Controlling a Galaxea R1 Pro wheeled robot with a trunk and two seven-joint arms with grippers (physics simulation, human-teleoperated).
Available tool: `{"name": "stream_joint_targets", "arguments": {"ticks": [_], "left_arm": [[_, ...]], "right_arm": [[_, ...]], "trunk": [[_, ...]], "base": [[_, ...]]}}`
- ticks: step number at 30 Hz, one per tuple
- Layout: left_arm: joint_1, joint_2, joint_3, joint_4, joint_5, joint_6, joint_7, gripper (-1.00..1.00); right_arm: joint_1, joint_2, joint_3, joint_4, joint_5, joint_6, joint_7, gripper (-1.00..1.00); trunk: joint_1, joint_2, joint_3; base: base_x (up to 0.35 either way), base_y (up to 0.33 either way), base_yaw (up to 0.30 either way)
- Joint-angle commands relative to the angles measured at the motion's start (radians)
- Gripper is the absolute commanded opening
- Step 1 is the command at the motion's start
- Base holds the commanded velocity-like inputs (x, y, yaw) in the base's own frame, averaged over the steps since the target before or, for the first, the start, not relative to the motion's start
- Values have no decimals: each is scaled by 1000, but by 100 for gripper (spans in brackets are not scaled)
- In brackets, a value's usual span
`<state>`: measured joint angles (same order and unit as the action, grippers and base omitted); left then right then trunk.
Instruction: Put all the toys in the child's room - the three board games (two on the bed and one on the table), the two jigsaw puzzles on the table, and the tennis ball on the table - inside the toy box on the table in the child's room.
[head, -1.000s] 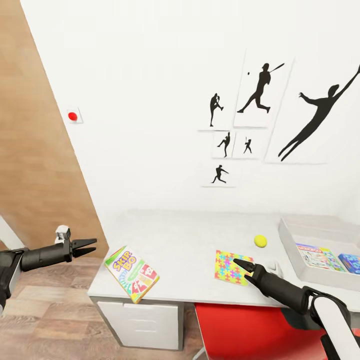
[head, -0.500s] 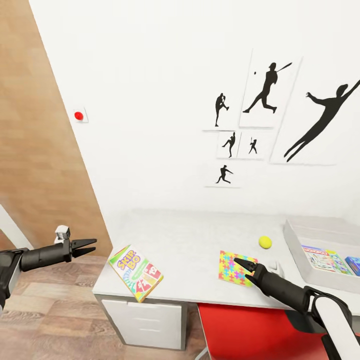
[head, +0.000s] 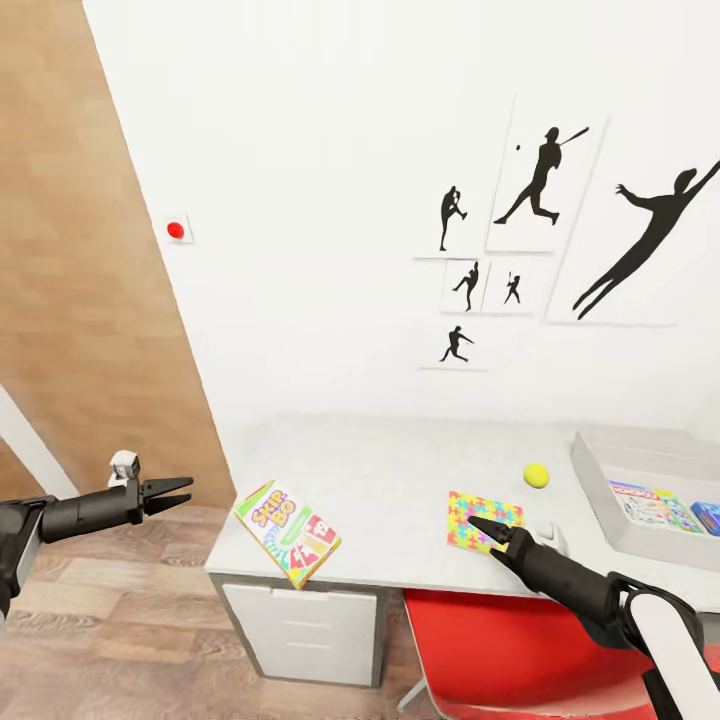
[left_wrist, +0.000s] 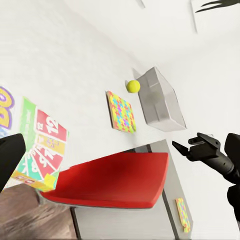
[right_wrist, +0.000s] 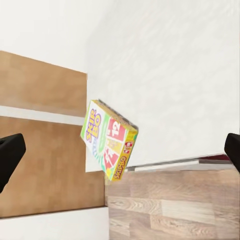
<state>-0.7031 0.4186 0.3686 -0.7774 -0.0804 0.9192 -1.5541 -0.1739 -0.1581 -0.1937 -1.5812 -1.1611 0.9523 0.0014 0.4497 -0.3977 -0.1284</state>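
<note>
Black fingers of our right tool (head: 482, 526) hung parted and empty over the near edge of the table (head: 400, 470), tips just short of the jigsaw puzzle (head: 481, 521). Our left tool (head: 172, 493) was spread open too, holding nothing, off the table's end over the wood floor (head: 110, 630). Close to it, the Skip-Bo box (head: 287, 520) lay with one corner overhanging the table edge. Farther back sat the tennis ball (head: 536, 475), and beyond, the toy box (head: 600, 480) with game boxes already inside. That thin puzzle, we judged, wanted sliding to the edge so a finger could get beneath.
</note>
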Motion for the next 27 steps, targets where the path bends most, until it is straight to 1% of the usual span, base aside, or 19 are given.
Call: {"name": "stream_joint_targets", "arguments": {"ticks": [1, 8, 12, 16, 27], "left_arm": [[-1, 0, 2, 0, -9, 10, -7, 100], [-1, -1, 2, 0, -9, 10, -7, 100], [-1, -2, 1, 0, -9, 10, -6, 100], [-1, -1, 1, 0, -9, 10, -7, 100], [-1, 1, 2, 0, -9, 10, -7, 100]], "right_arm": [[-1, 0, -1, -1, 0, 5, 0, 100], [-1, 0, 0, 0, 0, -1, 0, 100], [-1, -1, 5, 0, -1, -47, 2, 100], [-1, -1, 7, 0, -1, -69, 4, 100], [-1, -1, 6, 2, 0, -75, 6, 100]], "trunk": [[0, -2, -2], [0, -2, -2], [0, -2, -2], [0, -2, -2], [0, -2, 11]], "base": [[-155, 191, 0], [-156, 209, 0], [-114, 242, 0], [-34, 263, 0], [-4, 276, 40]]}}
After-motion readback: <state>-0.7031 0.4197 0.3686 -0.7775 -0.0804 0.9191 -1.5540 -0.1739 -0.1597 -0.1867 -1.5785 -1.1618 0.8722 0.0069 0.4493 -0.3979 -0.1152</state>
